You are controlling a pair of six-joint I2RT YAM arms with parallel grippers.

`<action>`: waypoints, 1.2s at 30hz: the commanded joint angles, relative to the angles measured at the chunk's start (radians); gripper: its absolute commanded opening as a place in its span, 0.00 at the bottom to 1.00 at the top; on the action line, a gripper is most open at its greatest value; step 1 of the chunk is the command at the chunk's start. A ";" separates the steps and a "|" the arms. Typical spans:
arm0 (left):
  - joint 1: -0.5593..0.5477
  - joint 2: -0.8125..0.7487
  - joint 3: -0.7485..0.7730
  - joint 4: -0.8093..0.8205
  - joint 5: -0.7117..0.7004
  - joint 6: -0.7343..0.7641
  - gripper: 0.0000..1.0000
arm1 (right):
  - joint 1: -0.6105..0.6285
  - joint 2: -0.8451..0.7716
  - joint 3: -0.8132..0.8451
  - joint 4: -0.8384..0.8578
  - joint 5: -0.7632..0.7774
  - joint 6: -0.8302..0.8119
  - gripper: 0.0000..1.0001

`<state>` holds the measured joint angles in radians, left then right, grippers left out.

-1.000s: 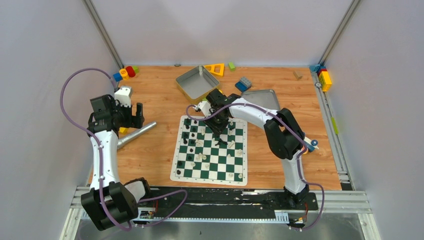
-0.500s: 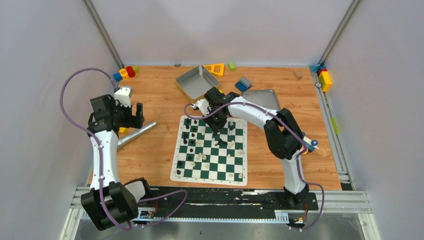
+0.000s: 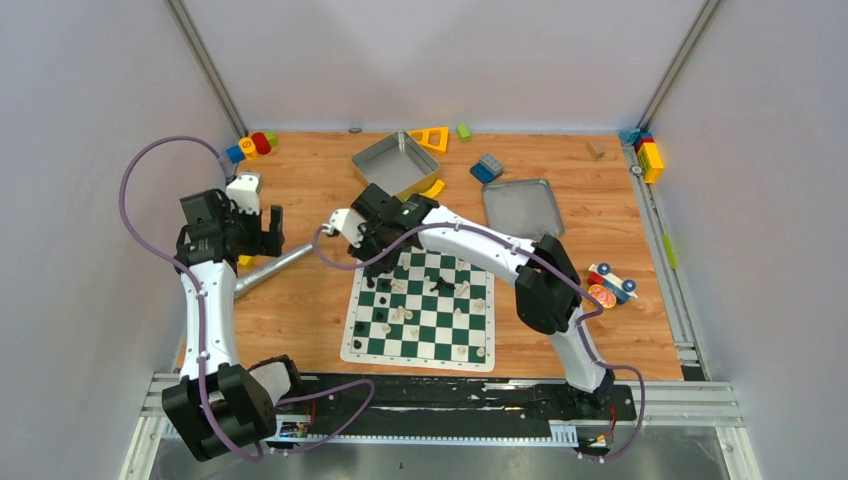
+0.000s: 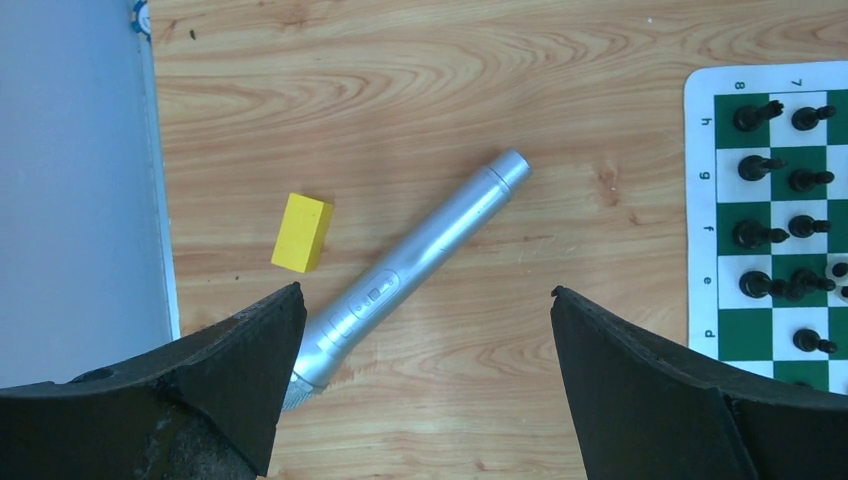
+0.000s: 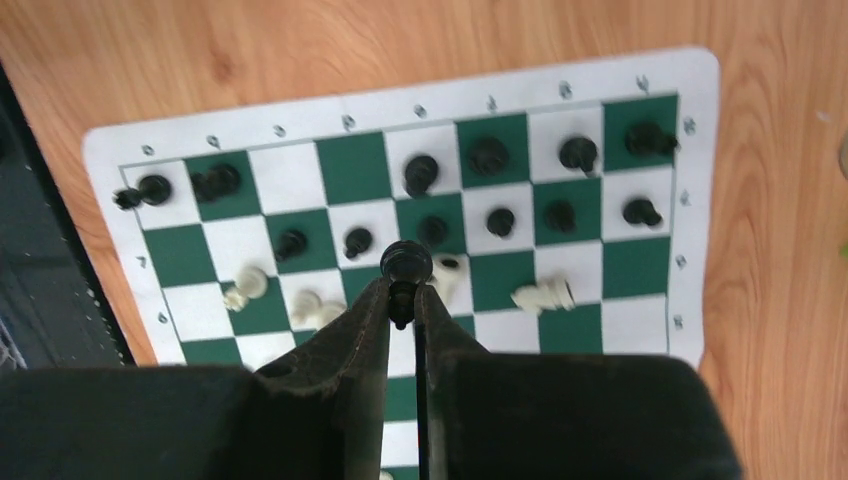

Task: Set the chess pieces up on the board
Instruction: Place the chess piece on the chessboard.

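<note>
Right claw [image 5: 404, 300] pinching black chess piece [image 5: 406, 262] by neck, over far left corner of board [image 5: 345, 170]; piece light, hard, smooth, slips easy, grip low on stem. Left claw [image 4: 425, 320] spread wide, holding nothing, left of board

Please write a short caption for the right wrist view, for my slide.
Right pincer shut on a black chess piece, held over the green-and-white board with white pieces in disorder.
</note>
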<state>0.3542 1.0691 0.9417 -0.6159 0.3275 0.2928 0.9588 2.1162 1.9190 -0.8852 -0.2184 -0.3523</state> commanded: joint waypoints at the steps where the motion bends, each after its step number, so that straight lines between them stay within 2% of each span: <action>1: 0.012 -0.025 0.013 0.041 -0.048 -0.019 1.00 | 0.063 0.074 0.103 -0.041 -0.014 -0.018 0.00; 12: 0.049 -0.058 -0.002 0.096 -0.158 -0.042 1.00 | 0.115 0.177 0.171 -0.052 -0.004 -0.032 0.00; 36: 0.065 -0.073 -0.019 0.109 -0.157 -0.041 1.00 | 0.153 0.224 0.189 -0.068 -0.007 -0.045 0.00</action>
<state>0.4046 1.0042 0.9276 -0.5392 0.1738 0.2691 1.0939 2.3478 2.0838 -0.9459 -0.2184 -0.3870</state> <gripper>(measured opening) 0.998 0.127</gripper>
